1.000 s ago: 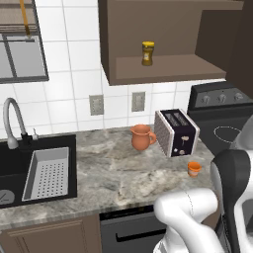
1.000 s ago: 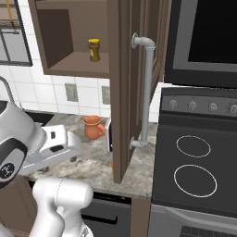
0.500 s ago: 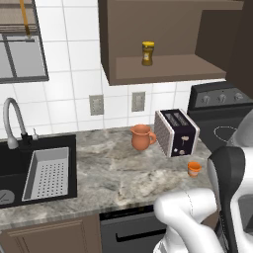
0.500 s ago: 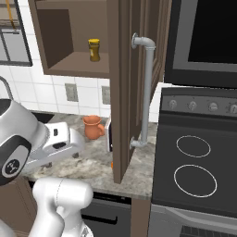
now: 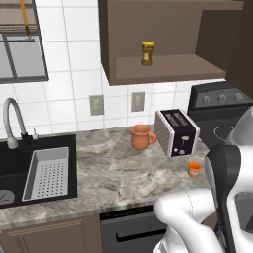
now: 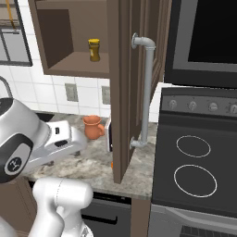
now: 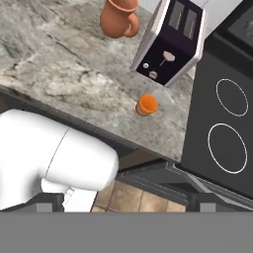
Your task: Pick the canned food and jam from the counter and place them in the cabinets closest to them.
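Note:
The jam [image 5: 194, 168] is a small squat orange jar on the counter [image 5: 108, 173], near the front edge and just in front of the toaster. In the hand view the jam [image 7: 147, 105] lies a little above centre, well beyond my gripper [image 7: 126, 203], whose jaws stand wide open with nothing between them. In the right base view a sliver of the jam [image 6: 112, 165] peeks out beside the open cabinet door. The cabinets [image 5: 163, 66] above are open, showing a lighter shelf. The canned food is out of view.
A taller amber jar [image 5: 147, 53] stands on the cabinet shelf. A dark toaster [image 5: 176, 132] and an orange mug [image 5: 142, 137] sit behind the jam. The open door [image 6: 125, 92] hangs over the counter. The stove [image 7: 225, 113] is to the right, the sink [image 5: 39, 170] to the left.
My arm has shifted slightly in both base views. The jam, toaster and mug have stayed put, and the jaws are as wide as before.

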Tool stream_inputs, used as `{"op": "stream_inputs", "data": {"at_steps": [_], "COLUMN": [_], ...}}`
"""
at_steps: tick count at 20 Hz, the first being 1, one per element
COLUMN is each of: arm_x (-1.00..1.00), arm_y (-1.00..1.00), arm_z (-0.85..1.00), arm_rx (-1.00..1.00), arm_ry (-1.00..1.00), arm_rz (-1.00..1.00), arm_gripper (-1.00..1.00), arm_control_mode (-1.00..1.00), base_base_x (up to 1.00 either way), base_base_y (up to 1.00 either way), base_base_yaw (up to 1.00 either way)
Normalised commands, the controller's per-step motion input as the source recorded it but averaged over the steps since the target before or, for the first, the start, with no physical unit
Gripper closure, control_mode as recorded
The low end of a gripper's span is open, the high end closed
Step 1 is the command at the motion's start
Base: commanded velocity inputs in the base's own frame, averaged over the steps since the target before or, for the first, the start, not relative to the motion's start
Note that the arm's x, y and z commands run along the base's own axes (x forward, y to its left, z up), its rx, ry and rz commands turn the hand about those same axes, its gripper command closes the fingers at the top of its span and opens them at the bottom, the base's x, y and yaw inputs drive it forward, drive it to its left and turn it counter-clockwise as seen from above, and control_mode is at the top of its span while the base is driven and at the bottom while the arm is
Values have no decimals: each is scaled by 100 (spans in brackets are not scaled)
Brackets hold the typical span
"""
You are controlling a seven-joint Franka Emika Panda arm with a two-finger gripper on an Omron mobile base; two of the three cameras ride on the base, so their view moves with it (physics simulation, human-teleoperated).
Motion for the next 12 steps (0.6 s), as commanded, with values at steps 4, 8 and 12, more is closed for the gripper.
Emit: {"op": "stream_inputs", "data": {"at_steps": [4,8,12], "arm_x": [6,6,1], "arm_y": [0,-3,-9], "arm_z": [-32,-39,-47], "arm_rx": [-5,-4,-2], "arm_ry": [-5,-6,-8], "arm_rz": [0,0,0], "arm_gripper": [-100,-100,-100], "arm_control_mode": [-100,-100,-100], "base_base_x": [0,0,0], "base_base_y": [0,0,0], "base_base_yaw": [0,0,0]}}
